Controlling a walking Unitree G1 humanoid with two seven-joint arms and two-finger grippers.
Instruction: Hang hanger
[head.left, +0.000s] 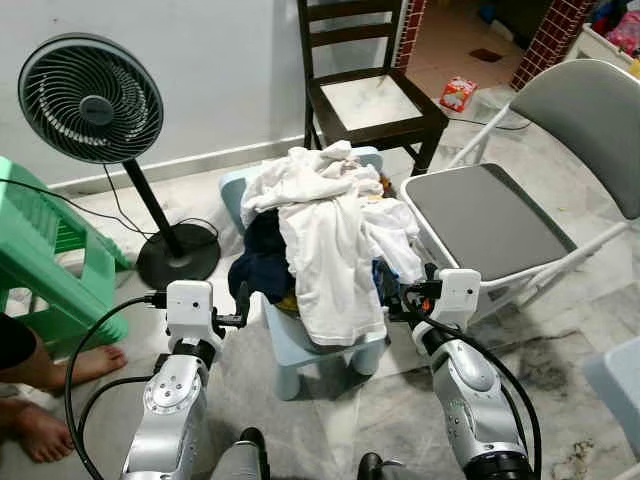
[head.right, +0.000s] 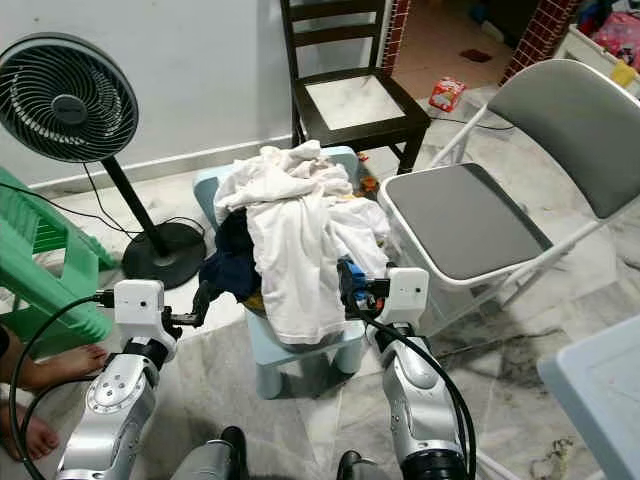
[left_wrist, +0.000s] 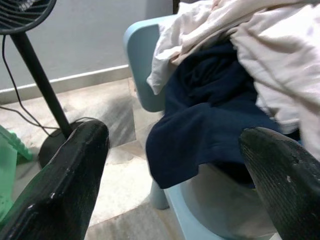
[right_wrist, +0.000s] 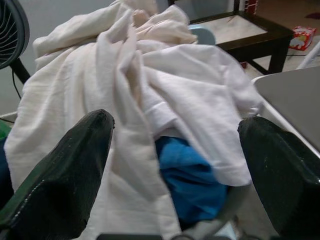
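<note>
The floor (head.left: 560, 390) was pale marbled tile, running up to a white wall (head.left: 220, 70). A black standing fan (head.left: 92, 100) stood at the left, beside a green plastic stool (head.left: 40, 260), and a person's bare feet (head.left: 60, 385) rested on the tile near it. Farther back stood a dark wooden chair (head.left: 365, 85); a grey folding chair (head.left: 500, 215) stood on the right.

In the middle, a small light-blue chair (head.left: 300, 355) carried a heap of clothes: white garments (head.left: 330, 235) draped on top, a dark navy one (head.left: 262, 262) hanging off the left side, and a blue piece (right_wrist: 187, 175) tucked under the white cloth.

The left gripper (left_wrist: 172, 170) was spread wide and empty, aimed at the navy garment. The right gripper (right_wrist: 175, 165) was likewise wide apart and empty, facing the white cloth. No hanger could be made out.
</note>
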